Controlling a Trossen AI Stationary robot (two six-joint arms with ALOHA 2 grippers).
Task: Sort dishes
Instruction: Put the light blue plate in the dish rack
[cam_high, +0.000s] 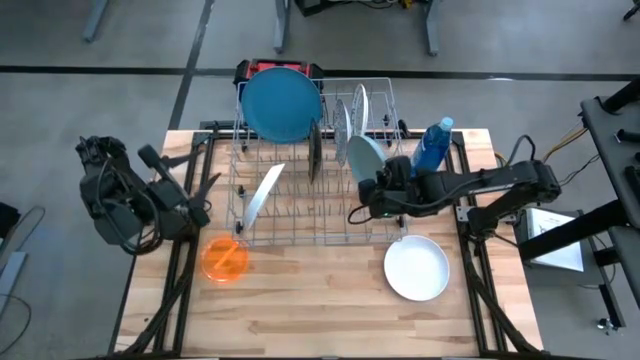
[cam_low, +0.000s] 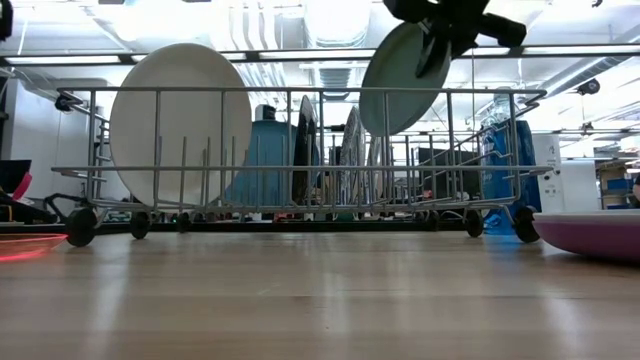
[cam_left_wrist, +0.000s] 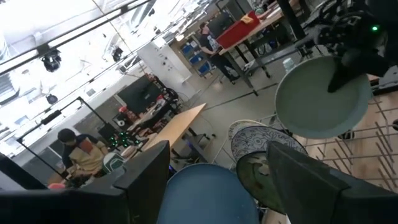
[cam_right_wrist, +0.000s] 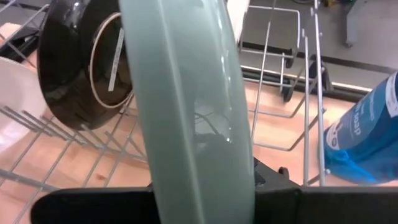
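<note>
The right gripper (cam_high: 378, 190) is clamped on the rim of a teal-green plate (cam_high: 365, 156), holding it upright above the right end of the wire rack (cam_high: 300, 225). A large blue plate (cam_high: 281, 104) stands at the rack's far side. The left gripper (cam_high: 205, 190) waits released at the table's left, beside a small orange plate (cam_high: 224, 258). A white plate (cam_high: 417, 267) lies near-right.

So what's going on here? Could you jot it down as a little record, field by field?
Right gripper: shut on the pale green plate, holding it on edge above the wire rack
Left gripper: open, waiting at the table's left edge
In rack: large blue plate, white plate, dark plate
On table: white plate, small orange plate
Beside rack: blue bottle
</note>
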